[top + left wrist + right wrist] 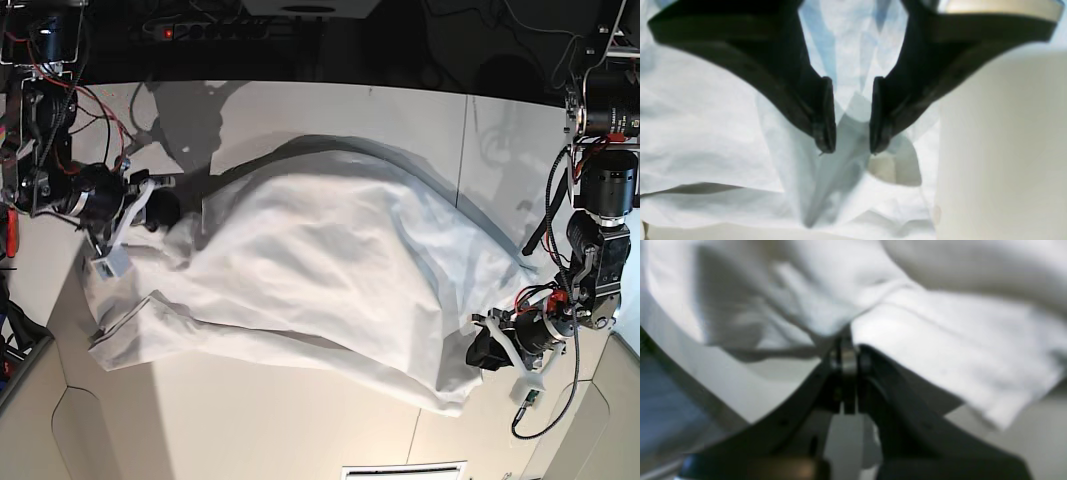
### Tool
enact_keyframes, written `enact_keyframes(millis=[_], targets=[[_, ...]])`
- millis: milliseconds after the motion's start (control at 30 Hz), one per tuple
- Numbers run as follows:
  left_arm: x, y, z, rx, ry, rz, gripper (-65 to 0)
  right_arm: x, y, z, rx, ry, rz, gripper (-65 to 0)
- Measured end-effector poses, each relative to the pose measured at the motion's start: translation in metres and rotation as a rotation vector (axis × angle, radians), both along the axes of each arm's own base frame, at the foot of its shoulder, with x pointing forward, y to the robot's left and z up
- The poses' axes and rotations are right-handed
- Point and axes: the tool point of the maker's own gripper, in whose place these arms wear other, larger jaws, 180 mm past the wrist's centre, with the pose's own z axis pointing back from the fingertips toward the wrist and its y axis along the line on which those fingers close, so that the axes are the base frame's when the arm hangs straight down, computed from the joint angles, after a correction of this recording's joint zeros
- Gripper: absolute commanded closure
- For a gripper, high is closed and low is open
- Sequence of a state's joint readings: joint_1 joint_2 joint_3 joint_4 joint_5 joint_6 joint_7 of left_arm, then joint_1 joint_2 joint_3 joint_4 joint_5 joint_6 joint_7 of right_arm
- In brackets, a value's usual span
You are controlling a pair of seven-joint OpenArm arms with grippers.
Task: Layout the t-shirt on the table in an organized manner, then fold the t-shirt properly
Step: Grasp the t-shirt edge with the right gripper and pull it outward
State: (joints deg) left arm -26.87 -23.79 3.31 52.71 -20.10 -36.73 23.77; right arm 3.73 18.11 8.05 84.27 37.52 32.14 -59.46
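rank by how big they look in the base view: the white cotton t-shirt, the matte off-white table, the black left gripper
1. Matte off-white table
2. White cotton t-shirt
3. Black left gripper

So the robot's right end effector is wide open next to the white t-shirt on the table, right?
Not quite. The right end effector is shut, pinching a fold of the white t-shirt, not wide open beside it. The right wrist view shows its tips pressed together on the cloth. The t-shirt does lie on the table.
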Motion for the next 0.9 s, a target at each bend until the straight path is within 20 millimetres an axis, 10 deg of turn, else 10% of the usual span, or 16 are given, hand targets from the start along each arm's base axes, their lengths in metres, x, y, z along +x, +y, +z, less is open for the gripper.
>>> enact_keyframes(millis=[367, 600, 900], targets=[[0.0, 0.0, 0.0, -0.001, -0.002, 0.0, -21.3, 0.063, 0.0, 0.064, -0.052, -0.219, 0.021, 0.0], [0.001, 0.0, 0.002, -0.005, -0.013, 0.002, -21.3, 0.109, -0.013, 0.064, -0.047, -0.236, -0.055, 0.0], [0.002, 0.0, 0.003, -0.005, -0.012, 0.002, -21.3, 0.165, 0.02, 0.036, -0.006, -0.182, -0.093, 0.0]])
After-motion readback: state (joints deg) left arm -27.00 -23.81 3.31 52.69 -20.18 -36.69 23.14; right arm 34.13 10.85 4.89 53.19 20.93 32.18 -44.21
